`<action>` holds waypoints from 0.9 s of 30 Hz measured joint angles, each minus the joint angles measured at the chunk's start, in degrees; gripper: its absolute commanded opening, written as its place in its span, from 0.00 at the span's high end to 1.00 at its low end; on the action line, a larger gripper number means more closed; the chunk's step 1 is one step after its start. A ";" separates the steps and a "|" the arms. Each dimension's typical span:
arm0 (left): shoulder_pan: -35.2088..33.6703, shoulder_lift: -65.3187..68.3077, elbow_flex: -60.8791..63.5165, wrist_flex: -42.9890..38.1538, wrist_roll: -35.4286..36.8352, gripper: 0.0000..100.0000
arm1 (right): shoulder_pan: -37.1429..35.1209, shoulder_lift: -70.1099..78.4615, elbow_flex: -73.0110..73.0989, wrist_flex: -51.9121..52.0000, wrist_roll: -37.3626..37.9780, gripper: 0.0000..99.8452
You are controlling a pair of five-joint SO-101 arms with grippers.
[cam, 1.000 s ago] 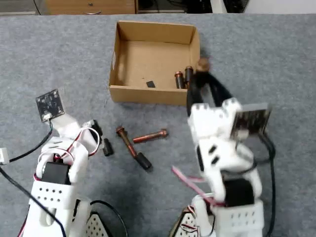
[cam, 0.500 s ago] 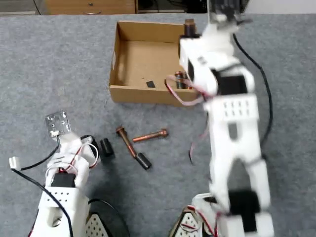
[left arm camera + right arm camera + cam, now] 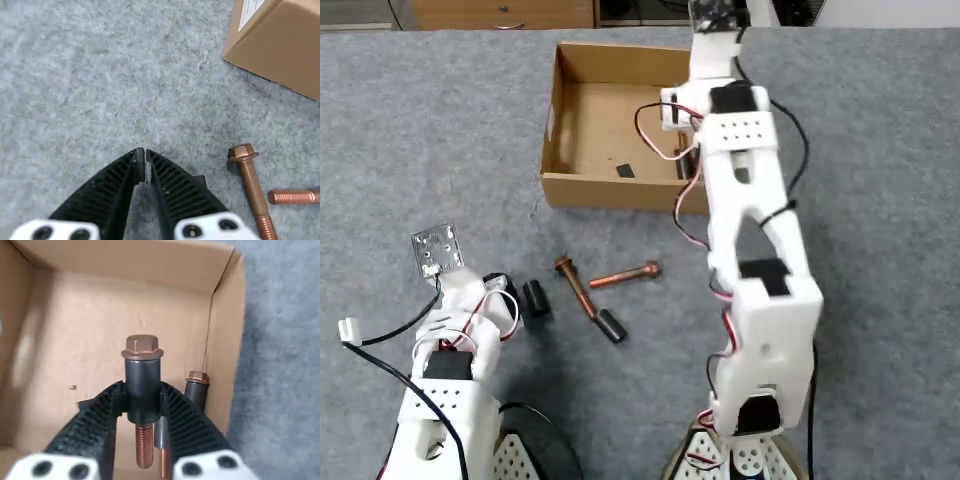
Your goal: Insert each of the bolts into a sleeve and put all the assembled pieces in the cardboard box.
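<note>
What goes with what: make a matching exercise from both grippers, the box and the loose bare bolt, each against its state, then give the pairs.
1. right gripper
2. left gripper
3. cardboard box
4. bare bolt

A. lying on the carpet
B. shut and empty
C. shut on the sleeved bolt
D. has a finished piece inside

Pairs: 1-C, 2-B, 3-D, 4-A

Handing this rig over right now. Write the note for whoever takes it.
Right gripper: shut on an assembled piece, over the cardboard box.
Left gripper: shut, empty, over the carpet.
Done: at least one finished piece in the box.
To do: release the held one; assemble and box one bolt, a second bolt with a sleeve at its tip, and a loose sleeve, on the carpet.
</note>
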 measured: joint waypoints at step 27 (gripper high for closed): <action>-0.18 0.00 0.09 0.00 -0.35 0.98 | 0.62 18.73 -28.22 17.32 0.00 0.82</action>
